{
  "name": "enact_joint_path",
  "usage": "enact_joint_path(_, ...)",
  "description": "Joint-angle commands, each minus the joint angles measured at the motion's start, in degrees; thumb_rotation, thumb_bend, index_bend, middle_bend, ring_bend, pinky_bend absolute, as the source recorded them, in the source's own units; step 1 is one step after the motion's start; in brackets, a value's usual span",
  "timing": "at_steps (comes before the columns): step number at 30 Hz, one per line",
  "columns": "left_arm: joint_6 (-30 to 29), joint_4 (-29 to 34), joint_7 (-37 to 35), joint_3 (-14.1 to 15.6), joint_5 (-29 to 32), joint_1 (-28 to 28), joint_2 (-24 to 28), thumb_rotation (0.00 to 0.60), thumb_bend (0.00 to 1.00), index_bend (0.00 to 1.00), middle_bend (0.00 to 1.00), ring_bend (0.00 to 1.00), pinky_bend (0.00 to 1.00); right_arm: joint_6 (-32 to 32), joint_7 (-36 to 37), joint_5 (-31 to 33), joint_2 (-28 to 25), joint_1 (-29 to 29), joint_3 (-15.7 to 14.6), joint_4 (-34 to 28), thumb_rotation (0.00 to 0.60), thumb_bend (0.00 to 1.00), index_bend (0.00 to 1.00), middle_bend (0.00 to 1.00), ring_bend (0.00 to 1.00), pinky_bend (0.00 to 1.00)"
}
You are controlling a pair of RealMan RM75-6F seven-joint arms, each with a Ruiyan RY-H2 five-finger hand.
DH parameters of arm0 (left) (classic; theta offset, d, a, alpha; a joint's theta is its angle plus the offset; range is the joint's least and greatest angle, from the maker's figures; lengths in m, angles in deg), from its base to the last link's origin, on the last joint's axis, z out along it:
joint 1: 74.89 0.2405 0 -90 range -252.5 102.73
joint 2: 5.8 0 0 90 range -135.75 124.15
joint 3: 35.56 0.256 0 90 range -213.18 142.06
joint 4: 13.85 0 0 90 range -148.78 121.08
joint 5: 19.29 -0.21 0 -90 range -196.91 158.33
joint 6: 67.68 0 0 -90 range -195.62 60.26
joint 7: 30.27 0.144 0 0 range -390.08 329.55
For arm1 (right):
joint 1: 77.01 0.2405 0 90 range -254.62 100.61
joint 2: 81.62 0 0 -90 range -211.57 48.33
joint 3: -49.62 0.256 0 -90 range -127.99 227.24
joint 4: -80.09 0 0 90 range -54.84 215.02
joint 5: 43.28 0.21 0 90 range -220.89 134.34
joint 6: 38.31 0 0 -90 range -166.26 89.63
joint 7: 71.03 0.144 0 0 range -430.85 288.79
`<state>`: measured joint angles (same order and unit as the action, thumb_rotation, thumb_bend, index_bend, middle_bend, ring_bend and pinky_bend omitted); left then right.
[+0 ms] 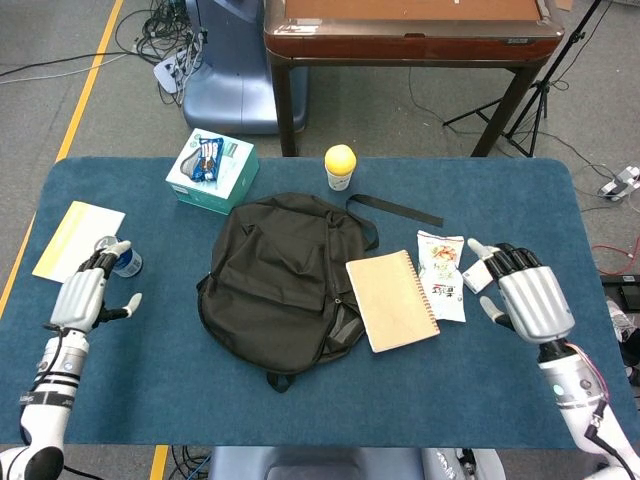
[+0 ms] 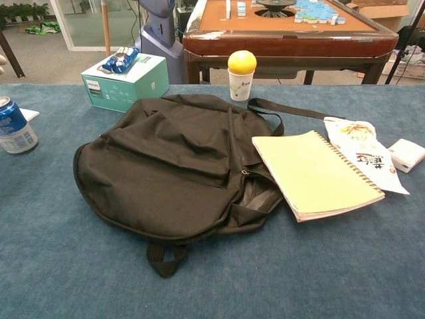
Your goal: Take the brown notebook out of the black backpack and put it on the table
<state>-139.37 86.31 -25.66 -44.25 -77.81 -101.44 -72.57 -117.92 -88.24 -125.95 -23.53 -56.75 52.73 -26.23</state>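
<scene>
The brown spiral notebook [image 1: 391, 299] [image 2: 316, 174] lies flat on the blue table, its left edge resting against the black backpack [image 1: 279, 276] [image 2: 176, 163]. The backpack lies flat at the table's middle with its zip gaping on the notebook's side. My right hand [image 1: 525, 300] hovers to the right of the notebook, fingers spread, holding nothing. Far to the left, my left hand [image 1: 84, 295] is open by the table's edge, away from the backpack. Only a left fingertip shows in the chest view.
A snack packet [image 1: 441, 273] and a small white box [image 1: 478, 275] lie right of the notebook. A teal tissue box [image 1: 212, 170], a cup with a yellow ball [image 1: 340, 166], a blue can [image 1: 124, 260] and a yellow booklet [image 1: 78, 241] stand around the backpack.
</scene>
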Motion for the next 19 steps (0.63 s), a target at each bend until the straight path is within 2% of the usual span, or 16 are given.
enact_joint_path(1, -5.6, -1.6, -1.2, 2.2, -4.2, 4.5, -0.1, 0.600, 0.27, 0.14, 0.12, 0.08, 0.12, -2.8, 3.3, -3.0, -1.1, -3.5, -2.7, 1.3, 0.600, 0.27, 0.26, 0.31, 0.24, 0.34)
enact_joint_path(7, -11.1, -2.6, -4.8, 4.2, -9.1, 9.7, -0.4, 0.600, 0.27, 0.16, 0.12, 0.08, 0.11, -6.2, 6.5, -5.0, -0.4, -7.9, -4.8, 3.8, 0.600, 0.27, 0.31, 0.33, 0.25, 0.34)
enact_joint_path(13, -16.3, -4.4, -4.1, 6.7, -15.6, 13.7, -1.5, 0.600, 0.27, 0.18, 0.12, 0.08, 0.11, -7.9, 8.5, -5.5, 1.7, -10.9, -5.6, 5.7, 0.600, 0.27, 0.34, 0.33, 0.25, 0.34)
enact_joint_path(19, -17.2, -3.2, -1.9, 7.4, -16.6, 15.8, -1.7, 0.600, 0.27, 0.19, 0.12, 0.08, 0.11, -7.6, 8.4, -6.4, 2.7, -11.7, -5.4, 6.6, 0.600, 0.27, 0.35, 0.33, 0.25, 0.34)
